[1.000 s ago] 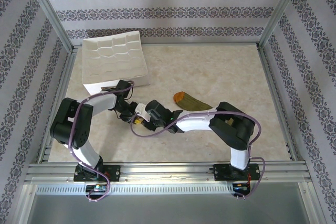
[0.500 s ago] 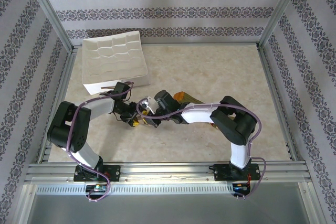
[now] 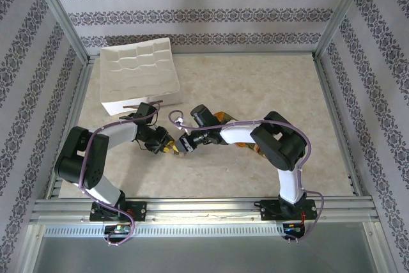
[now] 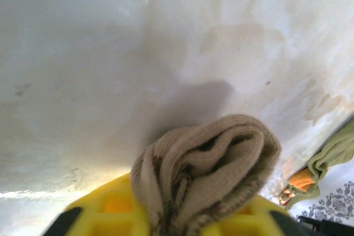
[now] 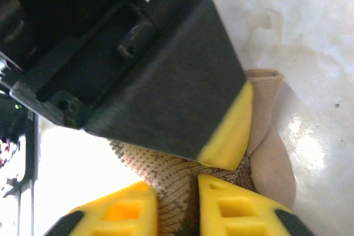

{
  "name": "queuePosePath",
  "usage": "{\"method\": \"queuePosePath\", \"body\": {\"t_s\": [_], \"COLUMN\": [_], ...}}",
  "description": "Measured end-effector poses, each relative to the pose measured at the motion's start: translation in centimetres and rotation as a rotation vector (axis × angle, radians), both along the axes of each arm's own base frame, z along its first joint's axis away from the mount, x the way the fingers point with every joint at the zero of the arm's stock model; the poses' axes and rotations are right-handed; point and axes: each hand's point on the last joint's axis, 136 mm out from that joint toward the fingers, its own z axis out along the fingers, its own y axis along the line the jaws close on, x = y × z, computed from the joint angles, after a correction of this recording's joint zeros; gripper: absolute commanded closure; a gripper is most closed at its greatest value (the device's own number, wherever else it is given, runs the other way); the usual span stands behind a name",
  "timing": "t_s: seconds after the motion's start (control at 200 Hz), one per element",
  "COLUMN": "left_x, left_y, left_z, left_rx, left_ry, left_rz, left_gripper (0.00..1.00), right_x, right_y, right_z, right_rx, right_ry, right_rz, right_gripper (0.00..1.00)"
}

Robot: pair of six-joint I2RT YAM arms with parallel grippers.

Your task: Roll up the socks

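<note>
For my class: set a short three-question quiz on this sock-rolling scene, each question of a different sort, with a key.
1. True or false: the left gripper is shut on the tan sock.
2. Where does the green sock lie? A in the tray; B on the table; C in the right gripper.
3. What colour is the green sock's toe end?
Key: 1 true; 2 B; 3 orange.

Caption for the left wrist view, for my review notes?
Left pincer shut on the bunched tan sock; green sock lies at the right edge.
</note>
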Motion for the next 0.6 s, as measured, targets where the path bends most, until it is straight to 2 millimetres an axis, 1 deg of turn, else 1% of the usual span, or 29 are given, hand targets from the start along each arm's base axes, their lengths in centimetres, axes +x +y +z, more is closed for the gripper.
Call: {"method": "queuePosePath", "body": {"t_s": [0.05,0.095,0.14,0.16,0.23,0.285,0.32,0.4,0.47,0.53,0.6], "left_x": [-0.1,-0.2,-0.5,-0.5,-0.8,-1.1,-1.2,-1.4,-1.4,-1.4,-1.5], "left_y": [-0.2,-0.4,-0.6,-0.6,-0.5,-0.5,-0.4,-0.4,-0.4,-0.4,-0.4], "left_z": [0.1,0.1,0.1,0.1,0.1,0.1,0.1,0.1,0.1,0.1,0.1], "left_rx": [-0.011,-0.02,-0.024,-0.024,-0.023,-0.02,-0.018,-0.016,-0.013,-0.011,-0.012], "left_ry": [-0.001,0.005,0.014,0.018,0.037,0.051,0.06,0.074,0.087,0.095,0.103], "left_rz": [-0.004,-0.008,-0.012,-0.011,-0.008,-0.006,-0.003,0.002,0.006,0.008,0.009], "left_gripper": [1.0,1.0,1.0,1.0,1.0,1.0,1.0,1.0,1.0,1.0,1.0], "right_x": [0.0,-0.3,-1.2,-1.7,-3.9,-5.0,-5.2,-4.7,-3.6,-2.7,-2.2], "right_y": [-0.5,-1.2,-2.2,-2.7,-3.4,-3.0,-2.6,-2.4,-2.2,-1.5,-0.7], "right_z": [0.0,0.0,0.0,0.1,0.3,0.6,0.9,1.1,1.2,1.1,0.7], "right_rx": [-0.006,-0.019,-0.05,-0.071,-0.124,-0.146,-0.155,-0.193,-0.234,-0.267,-0.297], "right_ry": [-0.025,-0.092,-0.177,-0.232,-0.398,-0.509,-0.568,-0.68,-0.752,-0.806,-0.845], "right_rz": [-0.018,-0.034,-0.039,-0.044,-0.004,0.038,0.055,0.063,0.055,0.054,0.06], "right_gripper": [0.53,0.44,0.33,0.3,0.28,0.27,0.27,0.26,0.26,0.27,0.28]}}
